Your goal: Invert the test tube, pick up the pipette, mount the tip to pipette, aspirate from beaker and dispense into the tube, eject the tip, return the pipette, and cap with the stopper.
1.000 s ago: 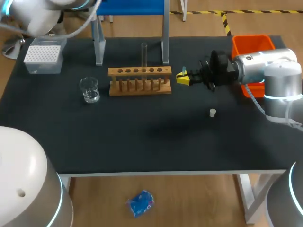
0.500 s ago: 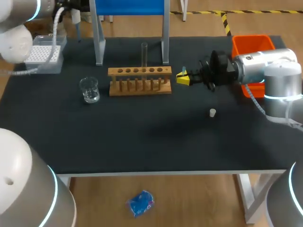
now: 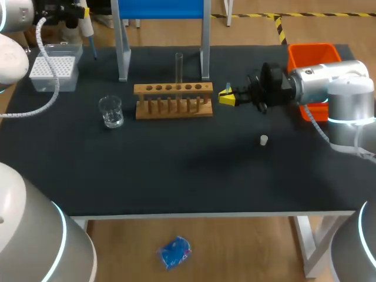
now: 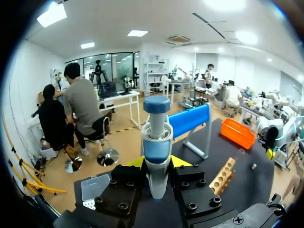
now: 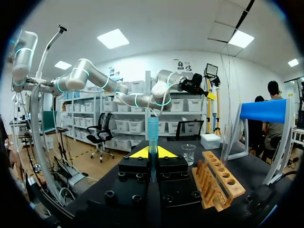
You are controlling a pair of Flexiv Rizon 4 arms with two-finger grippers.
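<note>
Left gripper (image 4: 156, 160) is clamped on the pipette (image 4: 156, 137), upright, well beyond the wooden rack's (image 3: 173, 100) left end, near the tip box (image 3: 54, 69); right gripper (image 5: 152, 153) is closed on a thin blue tube (image 5: 153, 130) just beside the rack's right end; a glass test tube (image 3: 178, 67) stands in the rack.

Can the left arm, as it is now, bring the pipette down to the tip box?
Probably yes. The left gripper holds the pipette close to the tip box, and nothing shows between them.
</note>
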